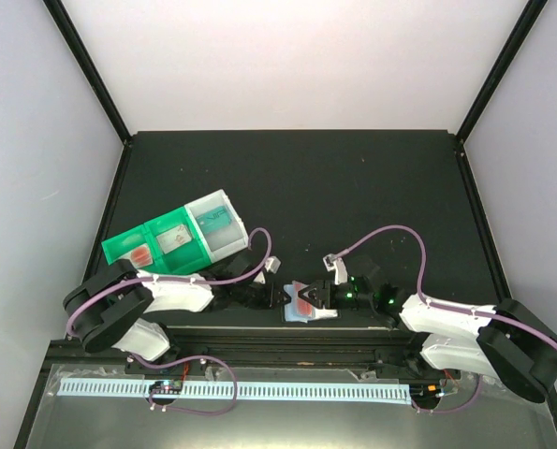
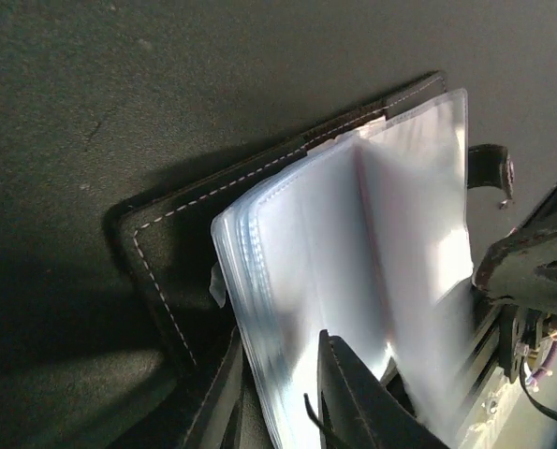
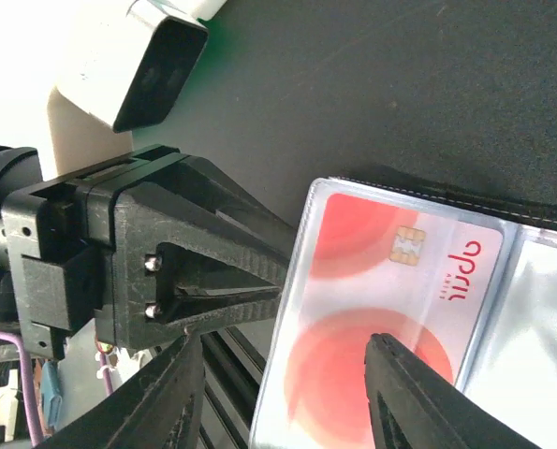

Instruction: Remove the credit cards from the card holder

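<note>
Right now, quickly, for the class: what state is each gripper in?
Left gripper: partly open at the card holder, by its clear sleeves.
Right gripper: open, holding nothing, above the sleeved credit card.

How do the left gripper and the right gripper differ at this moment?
The left gripper is partly open at the card holder's edge; the right gripper is open and holds nothing. The left one is beside the holder; the right one is over the red-printed card in it. Both are black and two-fingered.
</note>
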Controlling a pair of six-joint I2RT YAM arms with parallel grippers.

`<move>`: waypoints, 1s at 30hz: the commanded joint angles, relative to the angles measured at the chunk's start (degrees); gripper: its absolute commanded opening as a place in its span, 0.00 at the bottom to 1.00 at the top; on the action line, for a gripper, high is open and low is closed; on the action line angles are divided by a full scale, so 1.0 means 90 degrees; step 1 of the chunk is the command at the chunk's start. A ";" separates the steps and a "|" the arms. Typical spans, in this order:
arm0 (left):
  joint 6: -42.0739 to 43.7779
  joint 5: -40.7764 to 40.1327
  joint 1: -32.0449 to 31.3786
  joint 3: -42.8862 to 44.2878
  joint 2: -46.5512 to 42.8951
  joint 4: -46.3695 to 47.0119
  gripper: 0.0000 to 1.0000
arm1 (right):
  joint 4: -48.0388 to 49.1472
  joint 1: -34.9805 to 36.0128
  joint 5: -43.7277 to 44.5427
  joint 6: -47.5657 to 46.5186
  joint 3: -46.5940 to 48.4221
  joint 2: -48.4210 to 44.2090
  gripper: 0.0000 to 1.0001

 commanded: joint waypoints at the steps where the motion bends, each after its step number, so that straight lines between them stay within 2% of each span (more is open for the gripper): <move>1: -0.0167 -0.0359 -0.0040 -0.0023 -0.0369 -0.0170 0.26 | 0.0069 0.0027 -0.0025 -0.0059 0.0134 -0.0089 0.48; 9: -0.0046 -0.0883 -0.0041 0.0168 -0.0929 -0.1045 0.30 | -0.0543 0.0026 0.0358 -0.0372 0.0074 -0.0329 0.46; 16: 0.0139 -0.0795 -0.0119 0.0356 -0.1129 -0.1201 0.33 | -0.0863 0.0025 0.0634 -0.0559 0.0015 -0.0410 0.38; 22: 0.0121 -0.0142 -0.0222 0.0331 -0.0685 -0.0452 0.17 | -0.0874 0.0024 0.0833 -0.0603 0.0005 -0.0186 0.27; 26: 0.0138 -0.0024 -0.0311 0.0334 -0.0494 -0.0197 0.02 | -0.0873 0.0024 0.1010 -0.0617 -0.0028 -0.0006 0.23; 30: 0.0144 -0.0012 -0.0324 0.0227 -0.0320 0.0038 0.02 | -0.0697 0.0026 0.0963 -0.0553 -0.0065 0.0196 0.23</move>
